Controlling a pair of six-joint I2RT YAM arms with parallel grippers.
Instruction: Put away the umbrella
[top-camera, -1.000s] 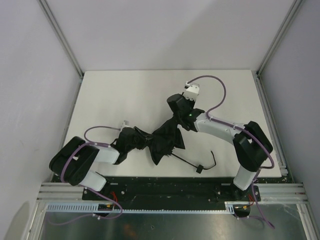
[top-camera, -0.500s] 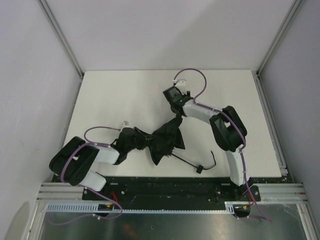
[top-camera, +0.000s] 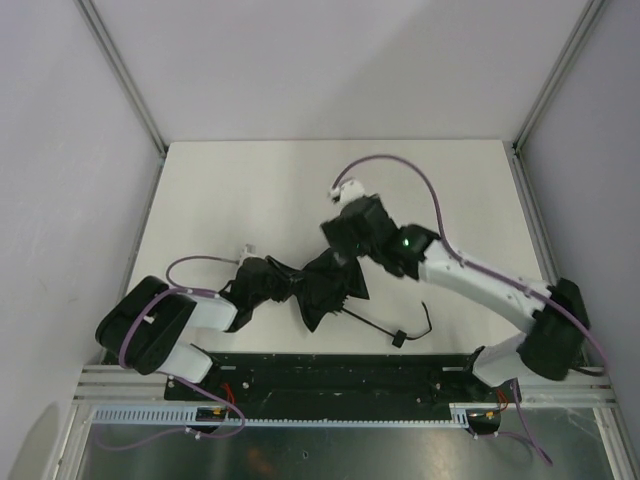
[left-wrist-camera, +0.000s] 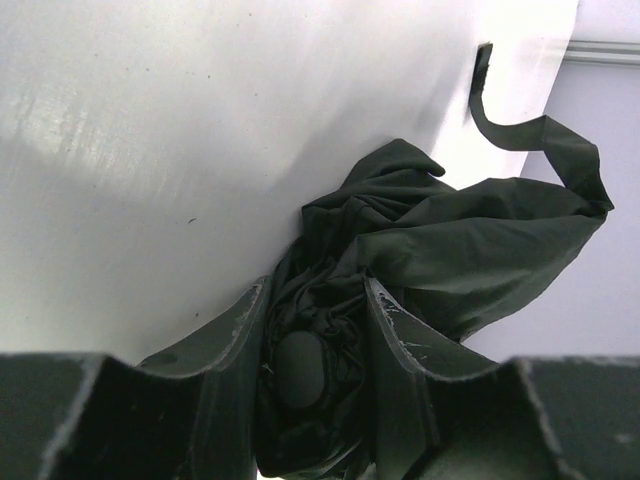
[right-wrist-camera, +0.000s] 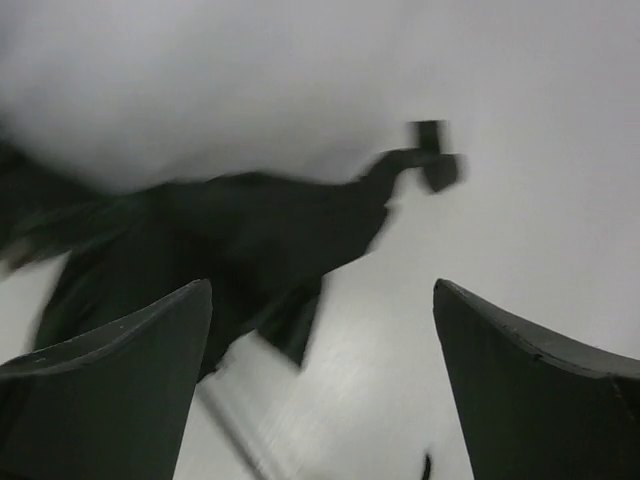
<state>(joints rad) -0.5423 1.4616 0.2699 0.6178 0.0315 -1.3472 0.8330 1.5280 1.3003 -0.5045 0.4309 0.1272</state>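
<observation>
The black umbrella (top-camera: 318, 288) lies crumpled on the white table (top-camera: 250, 190), with its thin shaft (top-camera: 398, 332) trailing toward the near edge. My left gripper (top-camera: 243, 288) is shut on the umbrella's left end. In the left wrist view the bunched fabric (left-wrist-camera: 460, 250) and a rounded black knob (left-wrist-camera: 300, 370) fill the gap of the left gripper (left-wrist-camera: 312, 290). My right gripper (top-camera: 340, 245) hovers over the canopy's upper right corner. The right wrist view shows that gripper (right-wrist-camera: 322, 290) open and empty, with blurred fabric (right-wrist-camera: 230, 230) and the shaft beyond.
Grey walls and metal frame posts (top-camera: 125, 80) close in the table on three sides. A black base rail (top-camera: 340, 370) runs along the near edge between the arm bases. A purple cable (top-camera: 400, 165) loops above the right wrist.
My right gripper let go of the canopy corner and opened wide. It rose a little and moved toward the near side, over the umbrella. The left arm has held still.
</observation>
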